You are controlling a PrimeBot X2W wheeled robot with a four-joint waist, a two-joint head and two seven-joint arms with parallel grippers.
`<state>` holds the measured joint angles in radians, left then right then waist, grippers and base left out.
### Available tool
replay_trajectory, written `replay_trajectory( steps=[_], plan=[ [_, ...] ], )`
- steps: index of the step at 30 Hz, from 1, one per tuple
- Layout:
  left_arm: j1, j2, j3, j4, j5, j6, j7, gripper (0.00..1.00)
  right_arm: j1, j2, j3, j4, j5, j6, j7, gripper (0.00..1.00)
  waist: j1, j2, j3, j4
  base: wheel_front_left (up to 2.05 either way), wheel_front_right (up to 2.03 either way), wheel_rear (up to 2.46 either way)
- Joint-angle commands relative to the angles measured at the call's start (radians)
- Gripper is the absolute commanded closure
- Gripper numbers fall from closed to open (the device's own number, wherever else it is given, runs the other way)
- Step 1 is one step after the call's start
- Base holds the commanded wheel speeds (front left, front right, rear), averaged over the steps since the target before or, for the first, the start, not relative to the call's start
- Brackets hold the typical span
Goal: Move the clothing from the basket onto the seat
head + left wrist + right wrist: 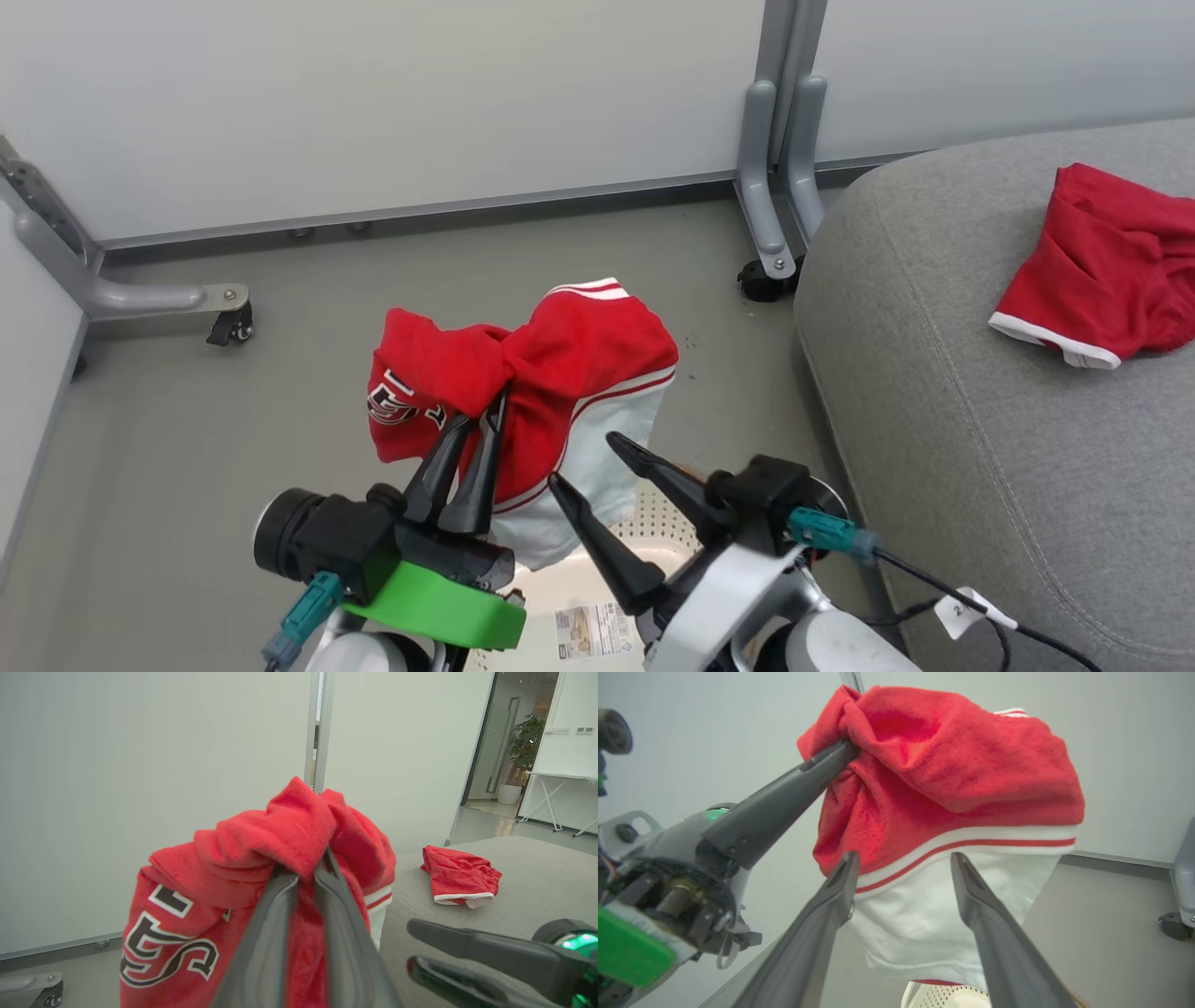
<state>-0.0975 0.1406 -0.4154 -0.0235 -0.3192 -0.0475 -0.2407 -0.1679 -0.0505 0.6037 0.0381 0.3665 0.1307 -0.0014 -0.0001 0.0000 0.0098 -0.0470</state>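
Your left gripper (495, 409) is clamped on a bunched fold of the top (579, 345), which hangs at mid-frame above the basket (658, 527) at bottom centre. The shorts (1102, 252) lie on the seat (934, 420) at the right. Your right gripper (583, 457) stands with jaws apart, just beside the white hem. Swing right carelessly and that hem may snag those 2 fingers (597, 537). The small pinch could also slip, dropping the top on the floor (233, 448).

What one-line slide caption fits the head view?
Left gripper, jaws shut, holds the red-and-white top above the basket; red shorts lie on the grey seat; right gripper open.
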Motion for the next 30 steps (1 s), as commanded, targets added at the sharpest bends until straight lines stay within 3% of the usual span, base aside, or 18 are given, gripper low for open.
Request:
replay_trajectory(
  steps=[1, 16, 17, 18, 19, 20, 30],
  plan=[
    [-0.020, -0.001, -0.002, 0.003, -0.002, -0.006, -0.006, 1.00, -0.030, -0.002, 0.020, 0.020, 0.015, 0.000, -0.005, 0.00, 0.0001, 0.0000, 0.012, 0.017, 0.00, 0.00, 0.00],
    [-0.064, -0.017, -0.056, 0.017, 0.003, -0.032, -0.016, 1.00, -0.279, -0.001, 0.169, 0.224, 0.117, 0.000, -0.048, 0.00, 0.0001, 0.0000, 0.054, 0.074, 0.00, 0.00, 0.00],
    [-0.066, -0.018, -0.058, 0.018, 0.001, -0.033, -0.017, 1.00, -0.292, -0.001, 0.182, 0.237, 0.124, 0.000, -0.048, 0.17, 0.0001, 0.0000, 0.054, 0.077, 0.00, 0.00, 0.00],
    [-0.066, -0.019, -0.059, 0.019, 0.000, -0.033, -0.017, 1.00, -0.301, -0.001, 0.189, 0.245, 0.131, 0.000, -0.053, 0.52, 0.0001, 0.0000, 0.054, 0.078, 0.00, 0.00, 0.00],
    [-0.068, -0.019, -0.060, 0.020, -0.001, -0.034, -0.016, 1.00, -0.311, -0.001, 0.196, 0.254, 0.139, 0.000, -0.058, 0.69, 0.0001, 0.0000, 0.055, 0.080, 0.00, 0.00, 0.00],
    [-0.069, -0.019, -0.061, 0.021, -0.001, -0.034, -0.017, 1.00, -0.318, -0.001, 0.203, 0.263, 0.147, 0.000, -0.060, 1.00, 0.0001, 0.0000, 0.055, 0.080, 0.00, 0.00, 0.00],
    [-0.066, -0.019, -0.057, 0.025, -0.009, -0.033, -0.021, 1.00, -0.361, -0.001, 0.250, 0.316, 0.197, 0.000, -0.094, 1.00, 0.0001, 0.0000, 0.056, 0.078, 0.00, 0.00, 0.00]
  ],
)
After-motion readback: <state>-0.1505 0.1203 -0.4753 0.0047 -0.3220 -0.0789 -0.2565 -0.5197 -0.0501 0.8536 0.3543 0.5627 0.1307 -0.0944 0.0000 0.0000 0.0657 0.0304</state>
